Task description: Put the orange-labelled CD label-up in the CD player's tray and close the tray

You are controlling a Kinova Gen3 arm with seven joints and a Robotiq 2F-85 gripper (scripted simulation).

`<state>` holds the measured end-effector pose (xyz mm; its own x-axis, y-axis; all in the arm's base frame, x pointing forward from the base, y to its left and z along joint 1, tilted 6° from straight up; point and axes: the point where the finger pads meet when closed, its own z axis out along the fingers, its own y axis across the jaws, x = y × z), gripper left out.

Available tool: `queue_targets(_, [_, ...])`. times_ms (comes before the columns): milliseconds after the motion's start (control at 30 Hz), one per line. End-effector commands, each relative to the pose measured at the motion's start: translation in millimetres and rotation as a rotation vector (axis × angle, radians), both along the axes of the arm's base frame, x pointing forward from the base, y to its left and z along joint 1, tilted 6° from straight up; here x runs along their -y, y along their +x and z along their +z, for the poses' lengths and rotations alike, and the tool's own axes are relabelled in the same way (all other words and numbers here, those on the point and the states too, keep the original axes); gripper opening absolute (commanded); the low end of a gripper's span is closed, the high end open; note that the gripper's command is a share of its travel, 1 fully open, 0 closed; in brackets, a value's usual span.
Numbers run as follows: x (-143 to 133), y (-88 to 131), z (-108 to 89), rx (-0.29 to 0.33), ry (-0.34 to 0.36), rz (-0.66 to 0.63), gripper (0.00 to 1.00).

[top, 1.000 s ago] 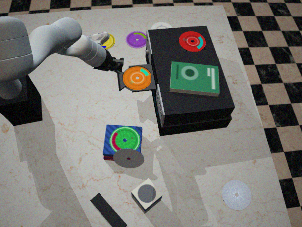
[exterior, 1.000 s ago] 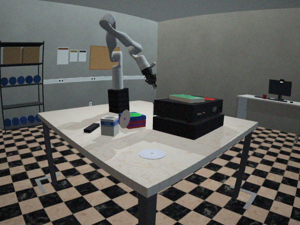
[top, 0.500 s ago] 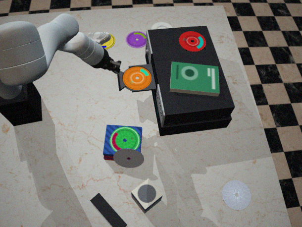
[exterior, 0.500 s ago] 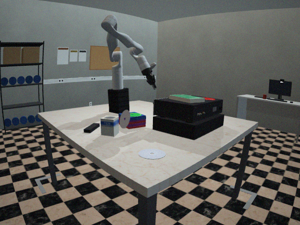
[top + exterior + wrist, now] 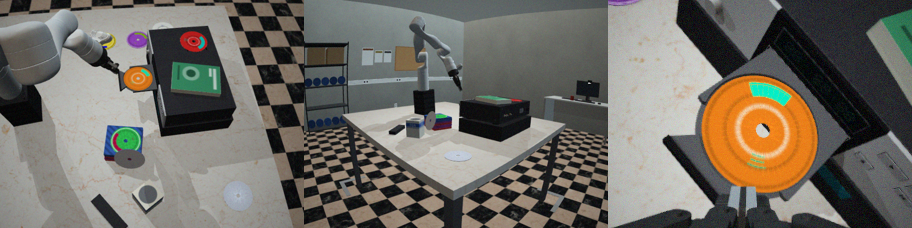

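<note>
The orange-labelled CD point(image 5: 137, 76) lies label-up and flat in the round recess of the grey tray point(image 5: 122, 83). The tray stands pushed out from the left side of the black CD player point(image 5: 192, 82). In the wrist view the CD point(image 5: 759, 132) fills the tray point(image 5: 828, 125), with the dark tray slot behind it. My gripper point(image 5: 117, 70) is shut and empty. It hangs at the tray's outer edge, on the side away from the player, and its fingertips point(image 5: 742, 197) are over the CD's near rim. In the exterior view the gripper point(image 5: 460, 88) is beyond the player, and the tray is hidden.
A red CD point(image 5: 192, 43) and a green case point(image 5: 196, 78) lie on the player. Purple point(image 5: 137, 39), yellow point(image 5: 109, 41) and white point(image 5: 162, 25) CDs lie at the back. In front are a case stack with a green CD point(image 5: 124, 142), a grey disc point(image 5: 129, 159), a box point(image 5: 148, 195), a black bar point(image 5: 108, 211) and a silver CD point(image 5: 235, 196).
</note>
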<state>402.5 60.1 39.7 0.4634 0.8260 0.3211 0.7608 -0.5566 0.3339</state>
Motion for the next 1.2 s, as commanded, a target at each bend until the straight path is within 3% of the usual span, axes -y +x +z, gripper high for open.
queue_targets(0, [-7, -3, -2.4, -0.007, 0.015, -0.041, 0.10])
queue_targets(1167, [-16, -18, -12.0, -0.071, 0.138, -0.492, 0.10])
